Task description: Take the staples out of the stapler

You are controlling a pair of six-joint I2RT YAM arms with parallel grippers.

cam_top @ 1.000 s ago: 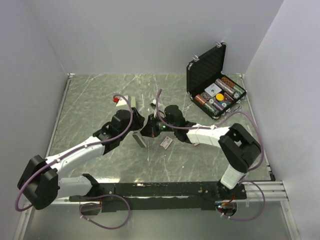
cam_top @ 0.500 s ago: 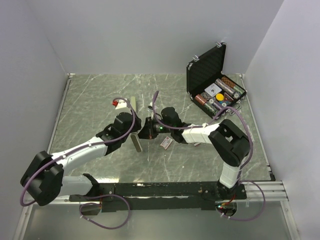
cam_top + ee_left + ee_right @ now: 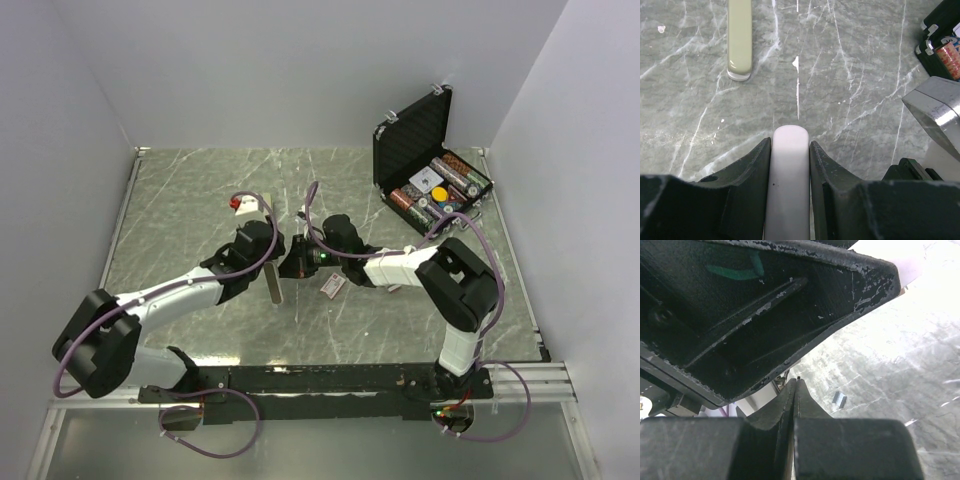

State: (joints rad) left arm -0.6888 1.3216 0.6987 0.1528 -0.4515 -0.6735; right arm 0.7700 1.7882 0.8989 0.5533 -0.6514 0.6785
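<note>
In the middle of the top view, the left gripper [image 3: 266, 242] is clenched on a pale bar [image 3: 789, 170] whose rounded end pokes past the fingers. Just to its right, the right gripper [image 3: 297, 262] has its jaws pressed flat together, with a pink-and-white box [image 3: 332, 285] beside it. One small grey staple strip [image 3: 839, 399] rests on the marble table [image 3: 170, 210], right of centre in the right wrist view. Farther off, a beige bar [image 3: 739, 40] lies at the upper left of the left wrist view. An open black case [image 3: 425, 140] stands upper right.

Table [image 3: 865, 75] glossy marble-look; fingers [image 3: 740, 195] matt black plastic.
</note>
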